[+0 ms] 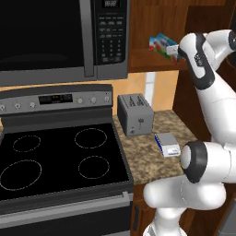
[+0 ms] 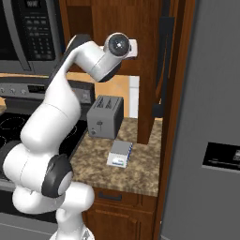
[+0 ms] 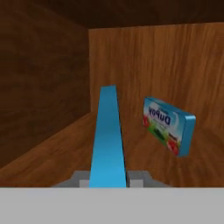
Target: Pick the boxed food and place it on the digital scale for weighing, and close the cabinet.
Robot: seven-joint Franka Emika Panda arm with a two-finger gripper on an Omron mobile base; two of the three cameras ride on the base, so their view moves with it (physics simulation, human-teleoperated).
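My gripper (image 3: 108, 180) reaches into the cabinet (image 1: 152, 18) and is shut on the boxed food (image 3: 107, 131). The carton shows edge-on as a narrow blue strip rising between the finger tips. A second blue carton (image 3: 168, 124) with a white label and red-and-green marks stands upright on the shelf, to the right. In the left base view the cartons (image 1: 162, 45) sit on the cabinet shelf beside my wrist. The digital scale (image 1: 167, 144) (image 2: 119, 153) rests on the speckled counter below, its top plate bare. The cabinet door (image 2: 161, 70) stands open.
A grey toaster (image 1: 134, 114) (image 2: 105, 116) stands on the counter behind the scale. A black microwave (image 1: 60, 37) hangs left of the cabinet over the stove (image 1: 60, 156). A grey fridge (image 2: 206, 117) walls the right side.
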